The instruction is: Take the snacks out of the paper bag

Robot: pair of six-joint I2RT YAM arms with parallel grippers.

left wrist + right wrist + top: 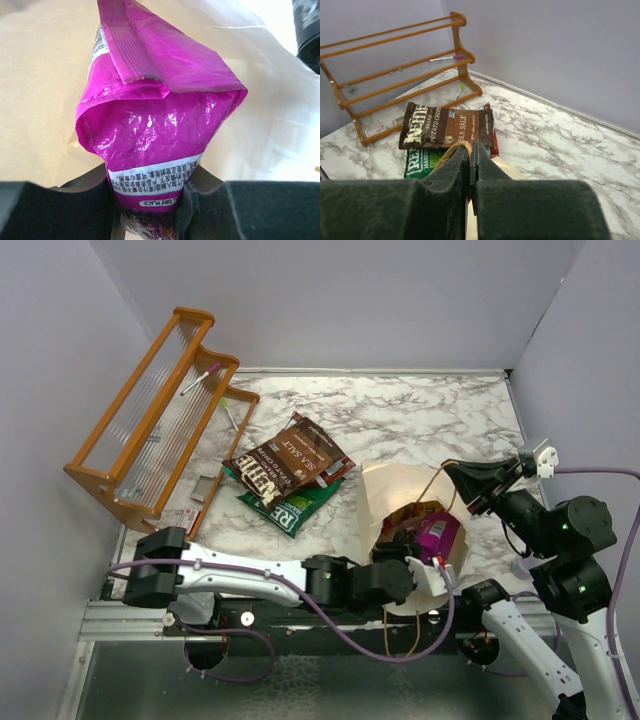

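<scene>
Left arm (235, 575) and right arm (575, 530) had black joints, white links, lilac cables (600, 471) (small green lights on the right); dark foam padded the tool fingers (450, 175).

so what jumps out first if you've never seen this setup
The glossy magenta packet, clamped in the left gripper inside the paper bag at the near right of the table. Next, the right gripper pinching the bag's cord handle, and a brown packet and a green packet piled beside the orange rack.
</scene>
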